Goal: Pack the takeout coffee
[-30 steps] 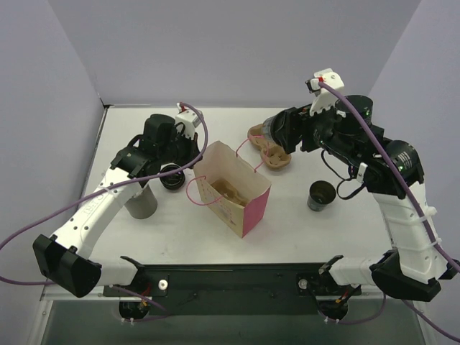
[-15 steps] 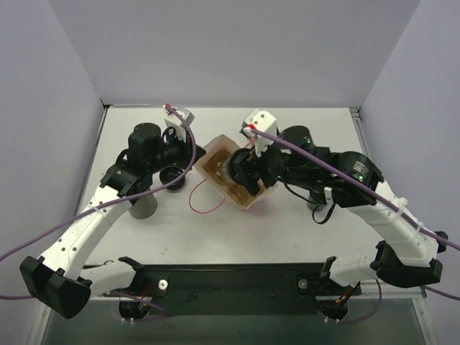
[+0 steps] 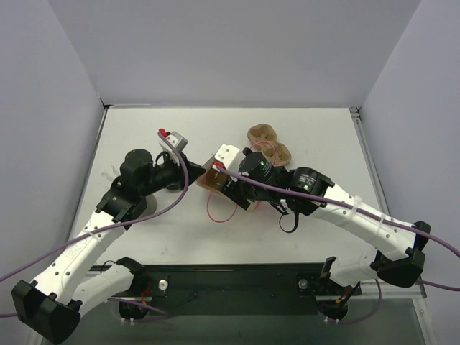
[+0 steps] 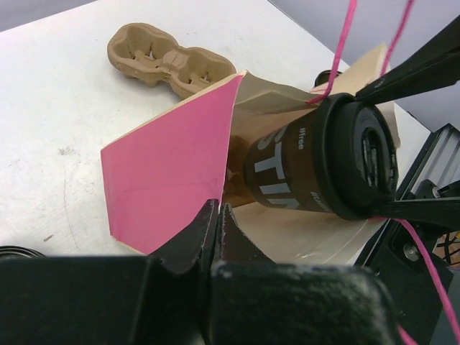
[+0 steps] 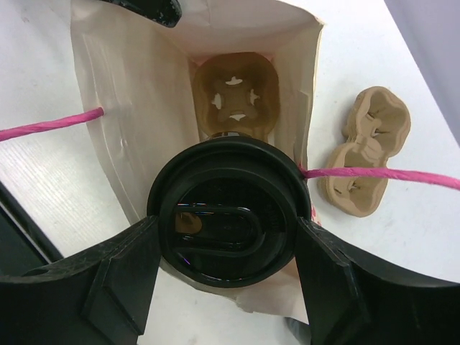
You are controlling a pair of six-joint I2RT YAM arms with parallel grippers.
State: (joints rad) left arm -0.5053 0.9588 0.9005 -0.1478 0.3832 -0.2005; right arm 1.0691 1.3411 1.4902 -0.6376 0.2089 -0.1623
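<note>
Our left gripper (image 4: 218,215) was pinched shut on the rim of the paper bag (image 4: 172,165). Our right gripper (image 5: 226,230) held the takeout coffee (image 4: 309,169) partway inside the bag's mouth, above a cup carrier (image 5: 233,93). We think lowering it and letting go were left.

The takeout coffee (image 4: 287,172) has a brown paper wall, matt with white print, under a glossy black plastic lid (image 5: 228,223). The paper bag (image 4: 172,172) is matt pink outside and pale with a faint sheen inside, perhaps coated. Its handles (image 5: 43,131) are pink twisted cord. The cup carrier (image 4: 169,57) looks like rough moulded pulp. The right tool (image 5: 227,241) has fingers (image 5: 118,280) of matt black plastic. The bench (image 4: 50,108) is smooth matt white.
</note>
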